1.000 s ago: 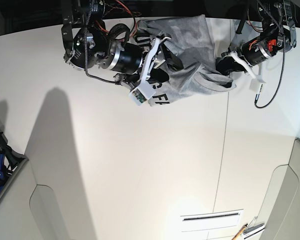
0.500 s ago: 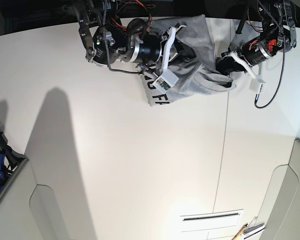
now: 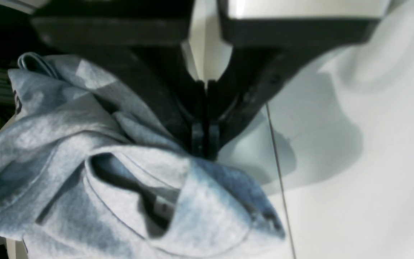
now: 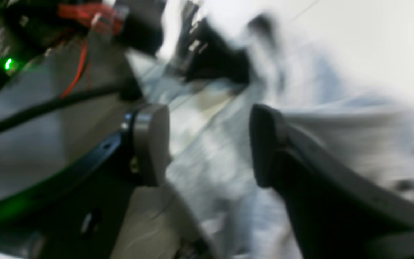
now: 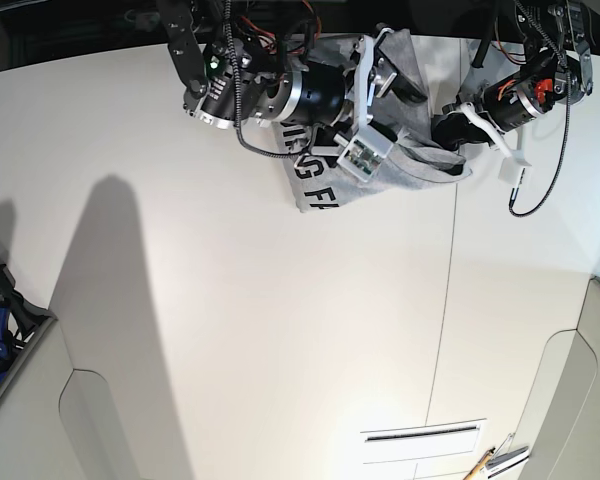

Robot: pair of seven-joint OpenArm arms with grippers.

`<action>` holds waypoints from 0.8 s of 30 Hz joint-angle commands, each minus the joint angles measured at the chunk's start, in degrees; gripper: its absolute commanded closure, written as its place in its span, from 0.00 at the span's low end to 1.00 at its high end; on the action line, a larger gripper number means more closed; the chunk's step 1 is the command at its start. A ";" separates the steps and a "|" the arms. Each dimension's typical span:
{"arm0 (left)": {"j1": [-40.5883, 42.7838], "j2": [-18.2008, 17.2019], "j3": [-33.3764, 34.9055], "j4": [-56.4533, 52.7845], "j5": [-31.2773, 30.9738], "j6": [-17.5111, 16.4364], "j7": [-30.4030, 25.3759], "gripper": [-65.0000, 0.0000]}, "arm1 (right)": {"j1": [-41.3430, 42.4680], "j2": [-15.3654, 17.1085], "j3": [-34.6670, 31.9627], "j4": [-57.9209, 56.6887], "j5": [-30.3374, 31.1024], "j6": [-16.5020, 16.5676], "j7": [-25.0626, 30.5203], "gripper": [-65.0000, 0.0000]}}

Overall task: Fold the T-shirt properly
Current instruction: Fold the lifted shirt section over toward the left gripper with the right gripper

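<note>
The heather-grey T-shirt point(image 5: 400, 160) lies bunched at the far edge of the white table point(image 5: 280, 330), with black lettering showing at its near-left corner. My left gripper point(image 5: 446, 128) is shut on a fold at the shirt's right side. In the left wrist view its closed fingertips point(image 3: 203, 142) pinch the grey cloth point(image 3: 128, 187). My right gripper point(image 5: 407, 88) hovers over the shirt's upper middle. In the blurred right wrist view it point(image 4: 207, 144) is open, with grey cloth point(image 4: 336, 136) behind and between the jaws.
A seam point(image 5: 448, 280) runs down the table right of centre. A grey bin with blue tools point(image 5: 0, 325) stands at the left edge. A slot point(image 5: 422, 432) and a wooden-handled tool point(image 5: 480, 465) lie at the near right. Cables hang from the left arm point(image 5: 540, 190).
My right arm has swung to the right, across the shirt, with its gripper now over the upper middle. My left gripper has stayed shut on the same fold.
</note>
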 commanded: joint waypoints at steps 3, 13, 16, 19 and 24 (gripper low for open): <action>0.17 -0.61 -0.11 0.28 1.57 0.42 0.94 1.00 | 0.46 -0.76 0.90 2.38 -5.38 -2.03 6.47 0.46; 0.17 -0.61 -0.11 0.28 1.57 0.42 0.94 1.00 | 0.48 -0.76 2.25 -5.01 -11.82 -4.81 10.69 0.46; 0.17 -0.59 -0.11 0.28 1.57 0.42 0.94 1.00 | 0.81 -0.76 2.25 -8.24 -11.74 -4.81 11.23 0.46; 0.17 -0.61 -0.11 0.28 1.60 0.42 0.94 1.00 | 2.03 -0.76 2.23 -9.97 -9.44 -4.68 11.06 0.46; 0.17 -0.61 -0.11 0.28 1.60 0.42 0.94 1.00 | 3.69 -0.79 2.23 -10.01 -1.11 -2.67 9.03 0.81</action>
